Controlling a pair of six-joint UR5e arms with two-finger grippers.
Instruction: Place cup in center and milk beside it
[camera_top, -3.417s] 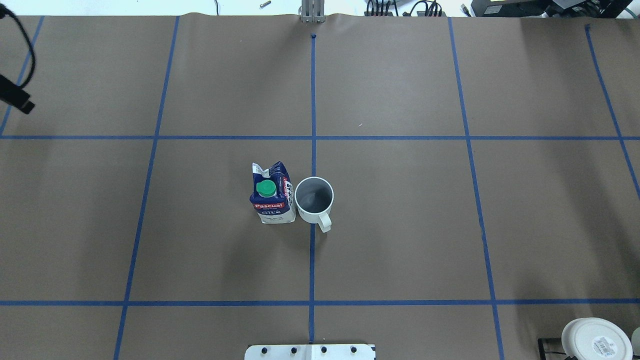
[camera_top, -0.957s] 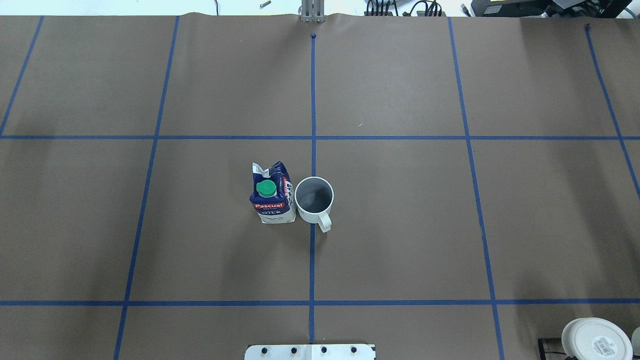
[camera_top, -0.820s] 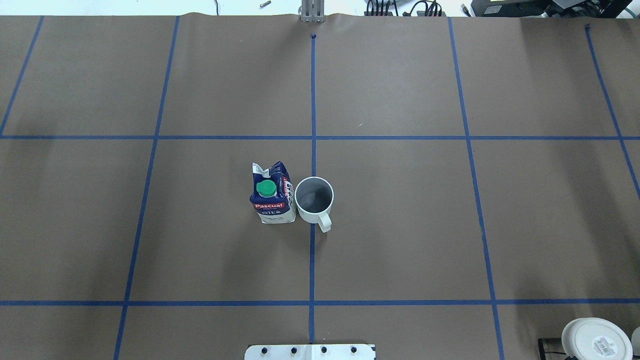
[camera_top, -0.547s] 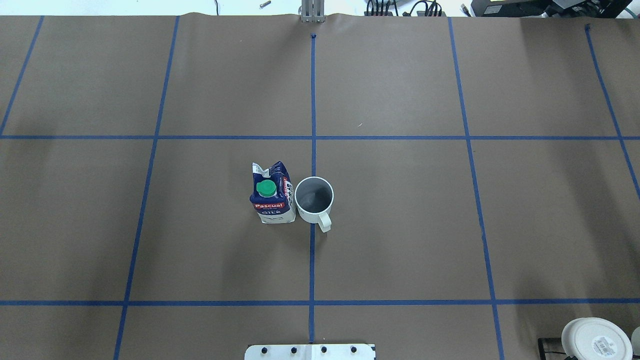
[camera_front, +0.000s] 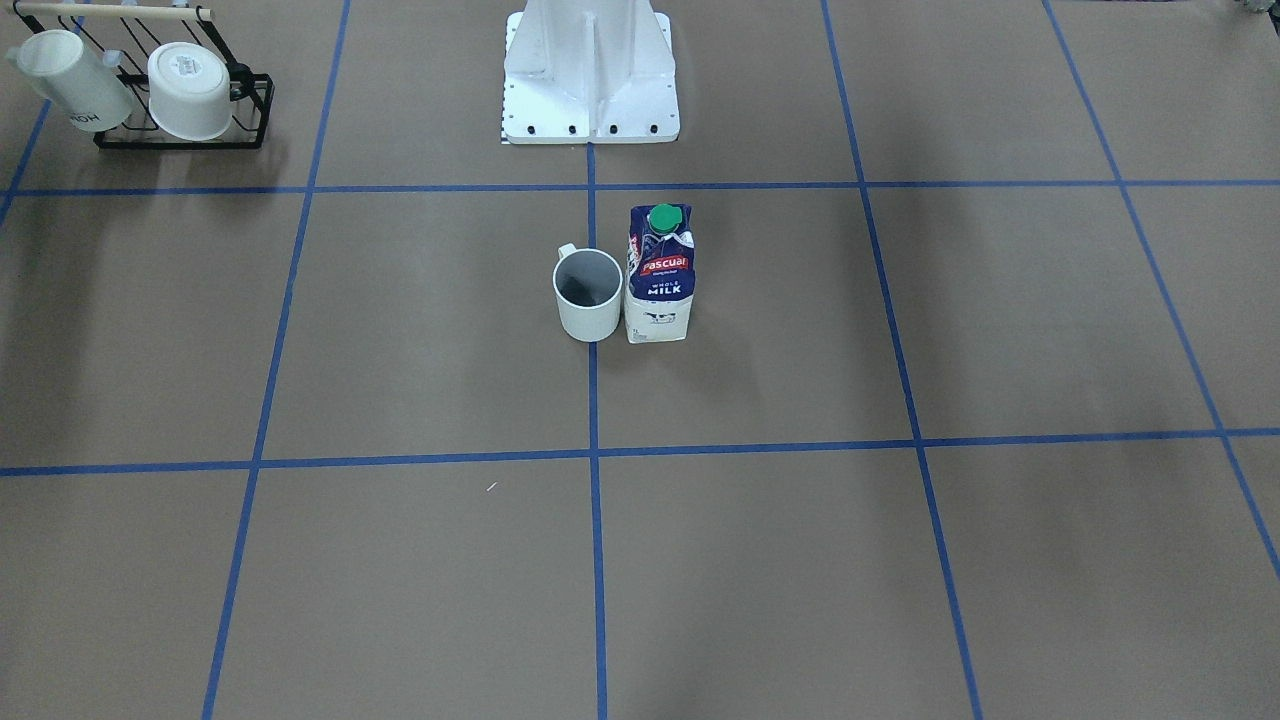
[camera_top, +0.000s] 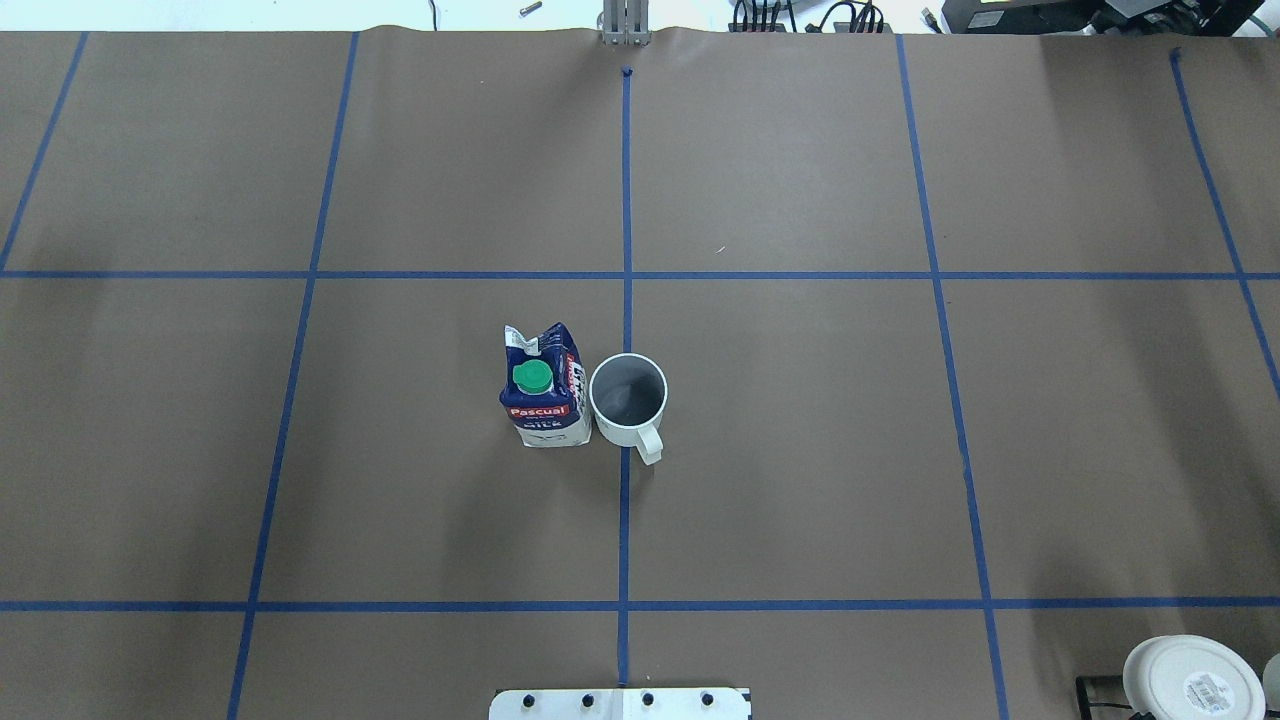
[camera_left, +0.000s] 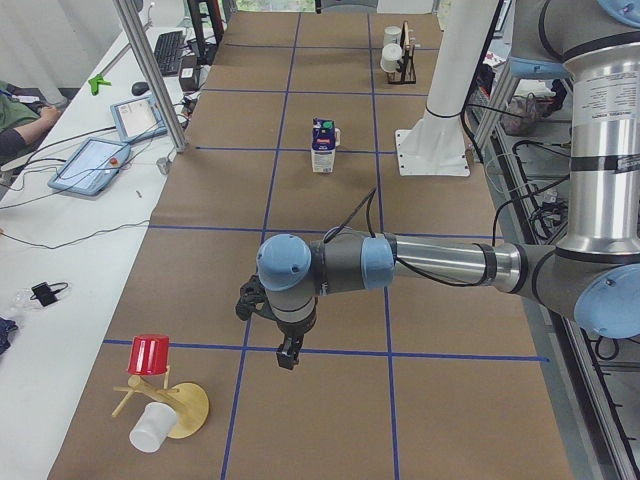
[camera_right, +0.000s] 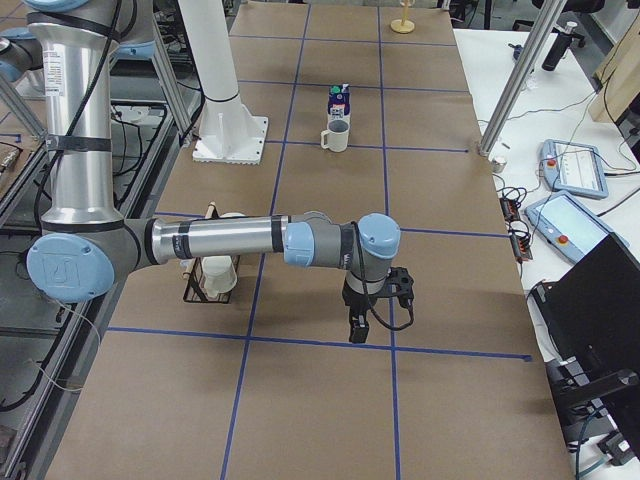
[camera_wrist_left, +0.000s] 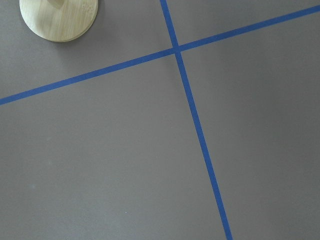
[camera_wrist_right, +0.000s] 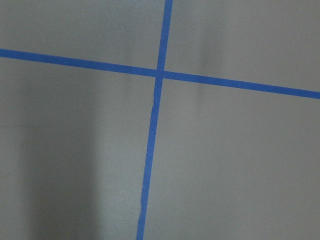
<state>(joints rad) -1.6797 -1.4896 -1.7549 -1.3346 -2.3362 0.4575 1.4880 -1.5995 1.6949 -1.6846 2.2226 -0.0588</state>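
The white cup (camera_top: 628, 400) stands upright on the tape line that splits the center rectangle (camera_top: 800, 450), its handle toward the robot. The navy and white milk carton (camera_top: 540, 400) stands upright right next to it, on the robot's left. Both also show in the front view: cup (camera_front: 588, 310), milk (camera_front: 660, 290). My left gripper (camera_left: 287, 355) hangs over the table's far left end, far from both. My right gripper (camera_right: 357, 330) hangs over the far right end. Each shows only in a side view, so I cannot tell whether it is open or shut.
A black rack (camera_front: 180, 100) with two white cups stands beside the robot base (camera_front: 590, 80) on the right-arm side. A wooden stand with a red cup (camera_left: 150, 355) and a white cup (camera_left: 150, 430) is near my left gripper; its base shows in the left wrist view (camera_wrist_left: 59, 17).
A dark part of the left arm at the overhead view's left edge 3.4 s ago has left that view. Cup and milk have not moved.
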